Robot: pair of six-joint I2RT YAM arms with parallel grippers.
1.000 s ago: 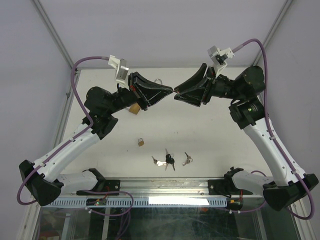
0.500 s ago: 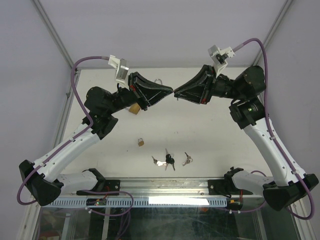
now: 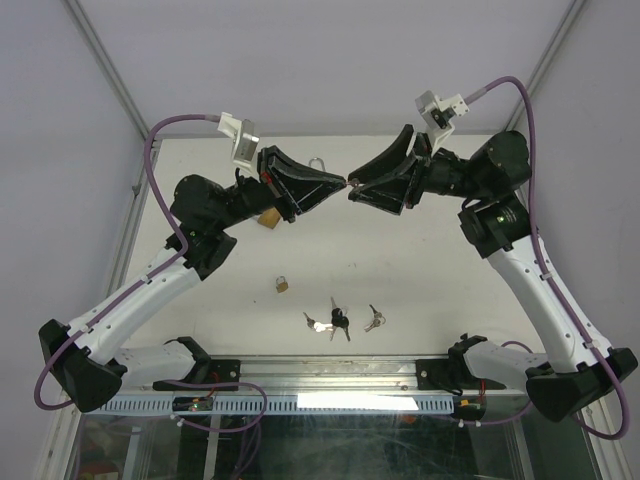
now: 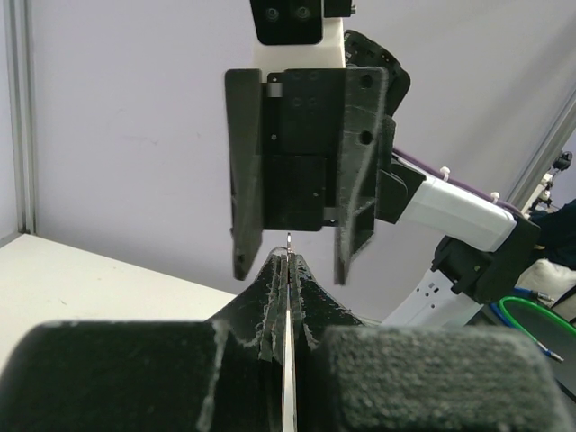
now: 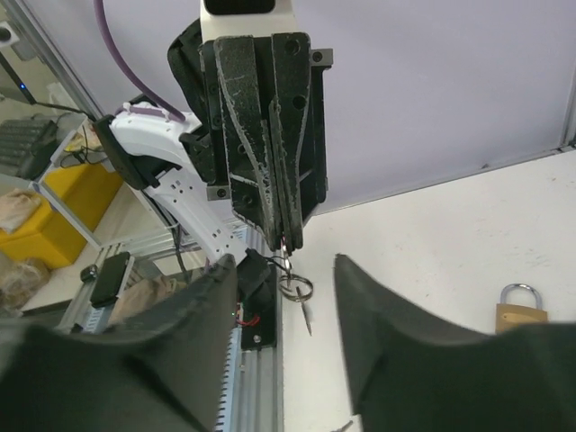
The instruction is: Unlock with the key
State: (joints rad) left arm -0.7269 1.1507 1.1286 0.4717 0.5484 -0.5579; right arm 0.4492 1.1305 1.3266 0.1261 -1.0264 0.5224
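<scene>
Key (image 4: 286, 387): thin, stiff, light, probably slick; aloft over the desk (image 3: 400, 270).
Left gripper (image 5: 286, 241): fingers clenched on key, ring (image 5: 293, 287) dangling.
Right gripper (image 4: 292, 272): fingers parted astride key ring, not touching.
Grip: pinch the flat faces; may pivot.

White bench (image 3: 430, 280); lilac wall panel (image 3: 320, 60) behind it. Aluminium post (image 3: 105, 60) back-left, 2nd post (image 3: 555, 50) back-right. Slotted cable duct (image 3: 330, 402) along near edge. Off-bench: yellow container (image 5: 49, 211), coiled green hose (image 4: 531, 317).
</scene>
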